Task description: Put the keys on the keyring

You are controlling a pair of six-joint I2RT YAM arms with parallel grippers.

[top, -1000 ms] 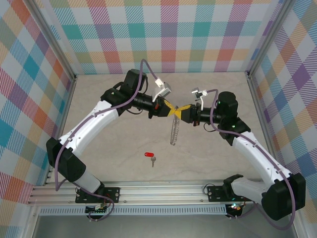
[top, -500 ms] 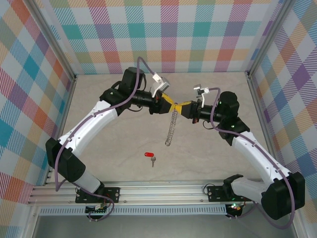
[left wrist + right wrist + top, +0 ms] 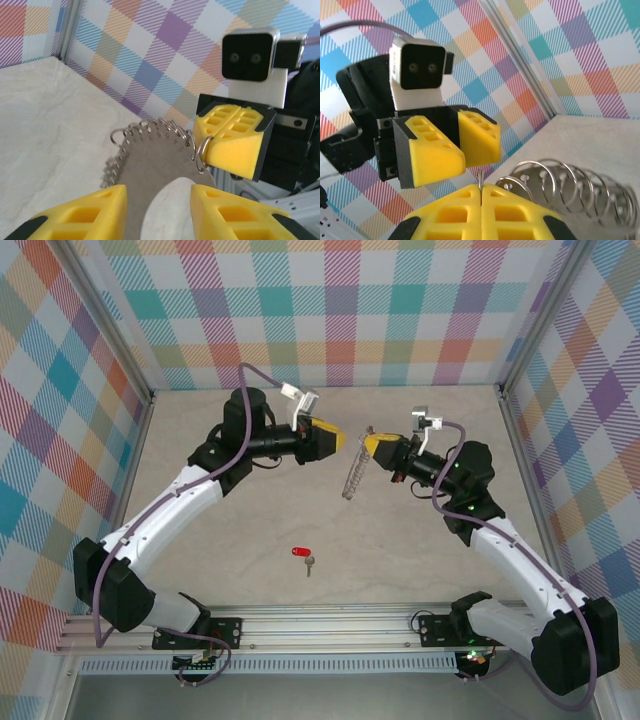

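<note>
The right claw (image 3: 370, 446) is clamped shut on one keyring (image 3: 352, 478), which hangs clear above the middle of the table (image 3: 220, 550). One key (image 3: 303, 555) lies towards the near edge. The left claw (image 3: 335, 439) is partly open, empty, just beside the ring. Both arms reach inward, facing each other.

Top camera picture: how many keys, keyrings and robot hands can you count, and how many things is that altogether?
Keys: 1, the red key
Keyrings: 1, the keyring, dangling from the right hand
Hands: 2, the right hand and the left hand
Total: 4
</note>
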